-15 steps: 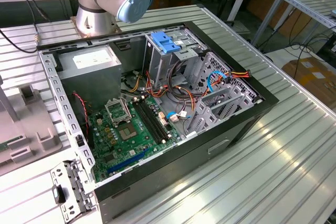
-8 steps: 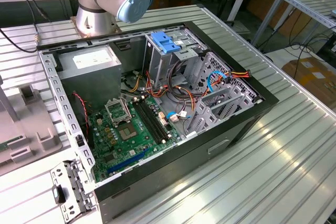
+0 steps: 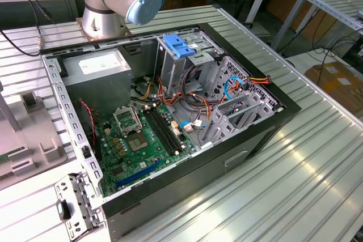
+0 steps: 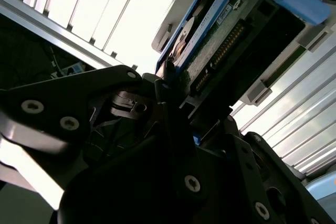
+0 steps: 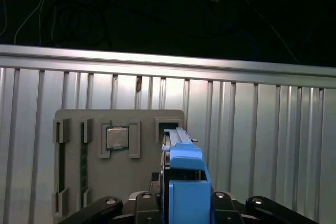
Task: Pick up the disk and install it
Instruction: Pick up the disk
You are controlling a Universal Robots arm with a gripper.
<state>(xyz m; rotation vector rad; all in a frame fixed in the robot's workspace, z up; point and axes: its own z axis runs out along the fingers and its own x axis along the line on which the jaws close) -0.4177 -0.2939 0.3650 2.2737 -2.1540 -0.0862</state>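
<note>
The pincer (image 5: 180, 200) is clamped on the disk (image 5: 185, 171), held edge-on, with a grey tray (image 5: 94, 119) and the ribbed bench (image 5: 262, 129) behind it.

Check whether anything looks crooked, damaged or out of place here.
Nothing stands out. The disk sits straight in the gripper, close to the grey tray, and the open computer case looks undamaged.
</note>
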